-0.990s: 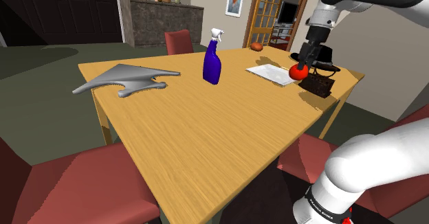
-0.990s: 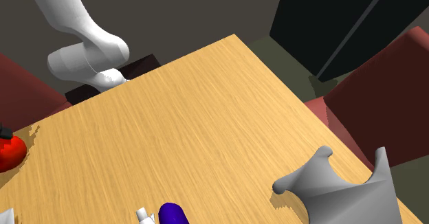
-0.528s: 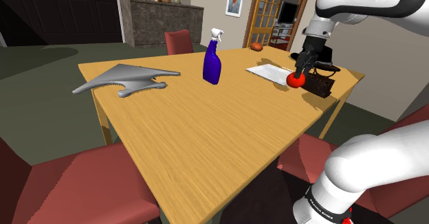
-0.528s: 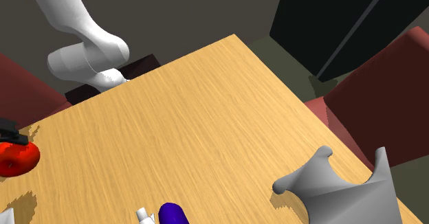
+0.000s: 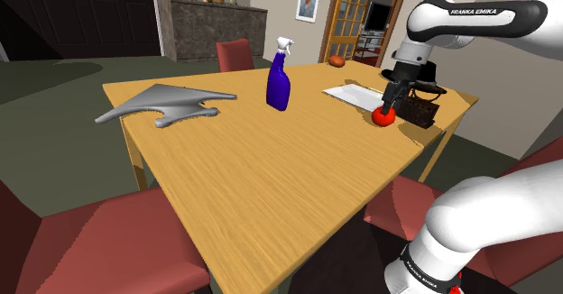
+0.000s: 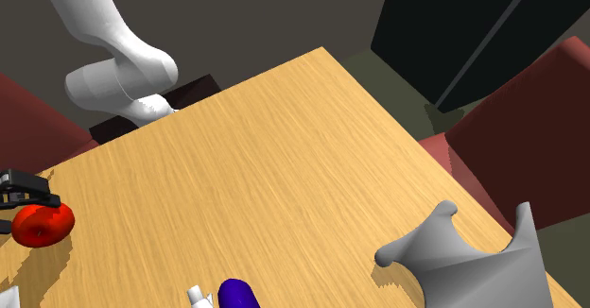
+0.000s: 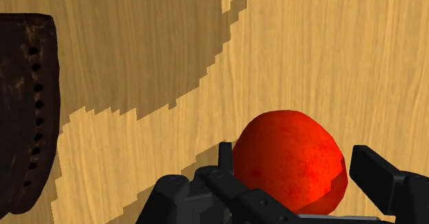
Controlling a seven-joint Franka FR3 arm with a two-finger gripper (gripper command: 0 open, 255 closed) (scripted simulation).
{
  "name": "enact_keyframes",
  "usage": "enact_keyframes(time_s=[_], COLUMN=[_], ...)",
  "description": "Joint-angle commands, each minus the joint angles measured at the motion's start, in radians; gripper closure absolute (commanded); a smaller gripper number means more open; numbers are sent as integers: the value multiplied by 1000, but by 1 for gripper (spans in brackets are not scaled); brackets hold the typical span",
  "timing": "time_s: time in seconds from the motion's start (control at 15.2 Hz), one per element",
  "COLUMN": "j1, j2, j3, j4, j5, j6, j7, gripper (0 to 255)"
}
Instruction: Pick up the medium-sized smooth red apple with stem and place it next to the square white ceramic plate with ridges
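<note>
Apple (image 5: 384,116) has dropped over the last second from up by the dark brown box (image 5: 417,110) to table (image 5: 271,175) level, just beside the white plate (image 5: 354,94). I can't tell if it's touching the wood, but I'd judge the drop spot reached, with only release left. Gripper (image 7: 292,171) is narrowed onto the apple, fingers clasping its sides and touching nothing else.

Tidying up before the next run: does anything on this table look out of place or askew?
Yes: the grey flat shape lies across the table's edge, with one tip hanging past it. The spray bottle stands upright, the apple looks whole, and nothing looks spilled.
</note>
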Motion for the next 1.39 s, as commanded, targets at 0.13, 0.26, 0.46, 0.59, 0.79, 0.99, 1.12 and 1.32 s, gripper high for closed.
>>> enact_keyframes(time_s=[0.13, 0.26, 0.46, 0.59, 0.79, 0.99, 1.12, 1.32], j1=[0, 0, 0, 0, 0, 4, 8, 8], j2=[0, 0, 0, 0, 0, 16, 35, 35], j3=[-1, -1, -1, -1, -1, 0, 0, 0], j4=[-14, -14, -14, -14, -14, 65, 140, 140], j5=[-1, -1, -1, -1, -1, 5, 10, 10], j6=[14, 14, 14, 14, 14, -49, -105, -105], j7=[0, 0, 0, 0, 0, -4, -8, -8], gripper=[255, 255, 255, 0, 0, 0, 0, 0])
